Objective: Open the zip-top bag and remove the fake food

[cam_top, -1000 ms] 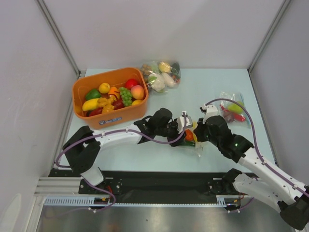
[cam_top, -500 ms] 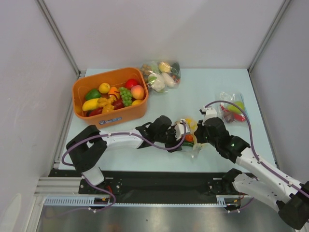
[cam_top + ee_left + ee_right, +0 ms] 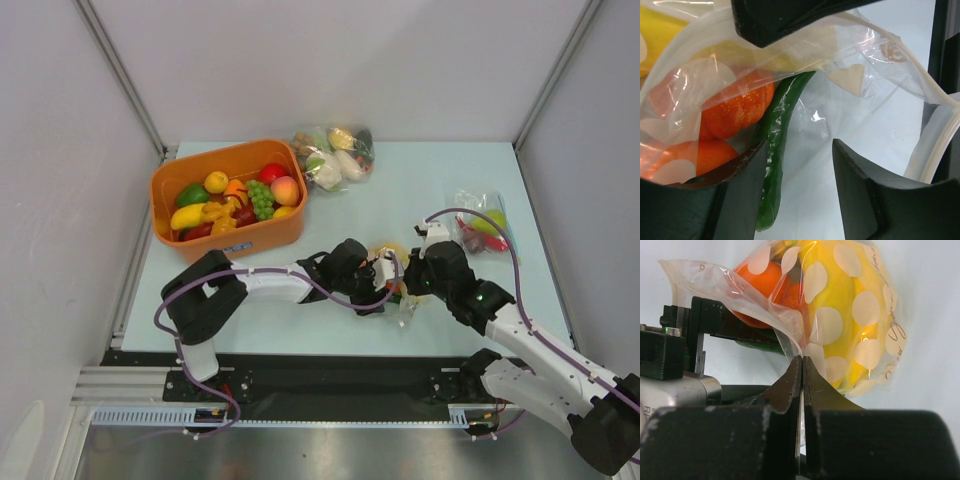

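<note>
Standing clear of zip-top bag (image 3: 855, 315): orange bin (image 3: 250, 240), far bag (image 3: 335, 156), right bag (image 3: 481, 226).

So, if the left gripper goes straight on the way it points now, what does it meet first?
Most likely the long green vegetable inside the zip-top bag: it lies between the open fingers of the left gripper, with the orange pumpkin just beside it. Depth is hard to judge.
</note>
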Tool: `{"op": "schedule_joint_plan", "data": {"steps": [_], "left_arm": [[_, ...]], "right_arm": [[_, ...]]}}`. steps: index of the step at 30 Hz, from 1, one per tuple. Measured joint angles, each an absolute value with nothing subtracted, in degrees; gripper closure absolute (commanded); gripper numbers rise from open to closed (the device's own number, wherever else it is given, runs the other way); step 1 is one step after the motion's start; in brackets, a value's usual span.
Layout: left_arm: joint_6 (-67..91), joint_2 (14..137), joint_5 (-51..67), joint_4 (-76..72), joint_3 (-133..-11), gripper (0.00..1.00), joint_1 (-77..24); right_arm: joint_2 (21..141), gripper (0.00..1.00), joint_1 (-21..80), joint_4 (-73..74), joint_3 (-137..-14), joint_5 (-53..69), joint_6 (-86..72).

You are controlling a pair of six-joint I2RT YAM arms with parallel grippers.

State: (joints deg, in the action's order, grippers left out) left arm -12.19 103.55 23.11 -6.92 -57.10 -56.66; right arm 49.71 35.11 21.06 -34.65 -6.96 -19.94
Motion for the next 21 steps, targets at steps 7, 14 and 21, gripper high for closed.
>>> {"op": "schedule_joint_plan", "data": {"steps": [7, 14, 21], "left_arm": [[-13.58, 106.28, 22.52, -7.90, -59.05, 0.38, -56.66], [-14.09, 109.27, 20.40, -8.08, -58.94, 0.48, -56.73], [-15.09, 109.03, 20.10, -8.29, -58.57, 0.87, -56.84]], "right_arm": [[49.47, 1.00, 33.69, 19.77, -33.74, -4.54, -19.94], [49.32, 1.00, 32.95, 19.35, -33.58, -2.96, -19.92], [48.75, 1.00, 32.08, 18.94, -33.19, -1.96, -19.92]]}}
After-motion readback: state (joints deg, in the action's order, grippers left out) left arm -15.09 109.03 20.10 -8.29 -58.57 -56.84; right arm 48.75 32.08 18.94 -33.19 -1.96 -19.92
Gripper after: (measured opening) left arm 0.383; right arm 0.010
